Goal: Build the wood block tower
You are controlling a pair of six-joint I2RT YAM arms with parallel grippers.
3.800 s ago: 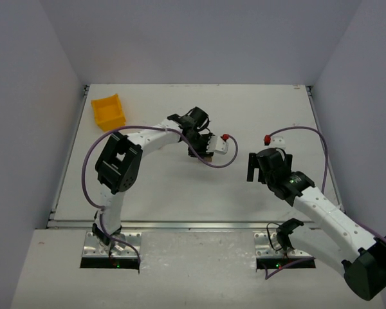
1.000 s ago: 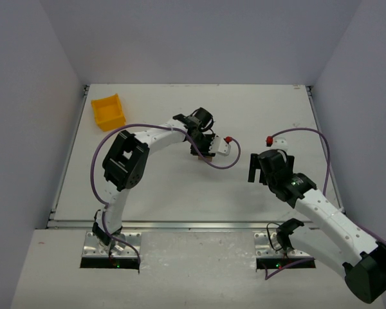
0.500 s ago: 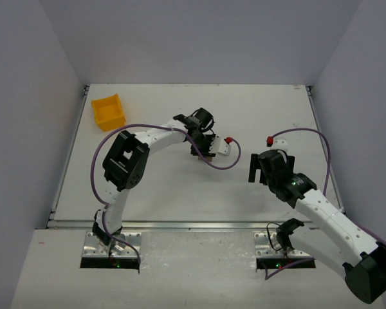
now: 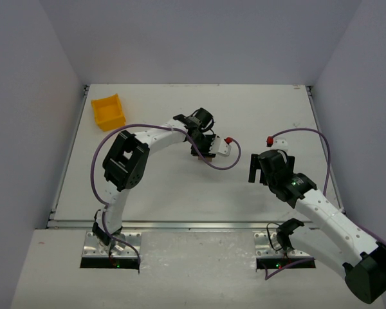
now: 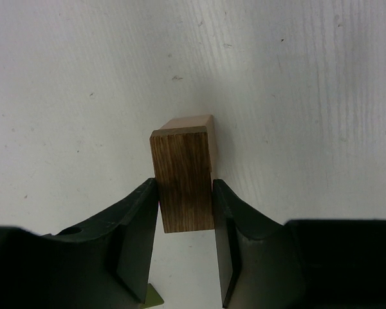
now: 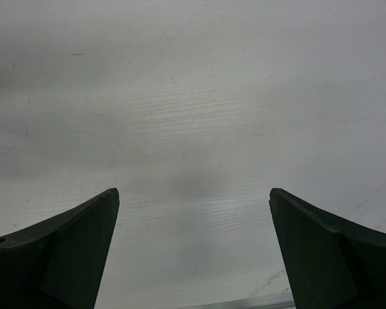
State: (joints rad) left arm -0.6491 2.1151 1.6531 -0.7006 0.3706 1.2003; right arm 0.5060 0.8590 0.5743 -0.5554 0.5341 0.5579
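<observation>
Wood block tower, such as it is, stands near the middle of the table, under my left arm and well apart from the yellow bin at the far left corner. My biggest worry is that arm itself. It is folded over the spot, and any sideways drift when I lift away could drag the stack across the smooth tabletop or tip it.

The right gripper hangs over bare table with its fingers spread wide and nothing between them. It is well clear for now, but a careless reach inward could bring it against the left wrist.

The left gripper is pinching the brown block, a pad flat on each side with no gap that I can see. The block appears to stand on end, tall for its footprint. I judge it easy to topple if one pad lets go before the other, or if one sticks on release.

A paler reddish face shows at its far end. I cannot tell whether that is a second piece or the same block's side, so I cannot vouch for the alignment.

Smallest of all, an olive-green corner peeks out below the left finger, close enough that it could be nudged when the jaws open.
</observation>
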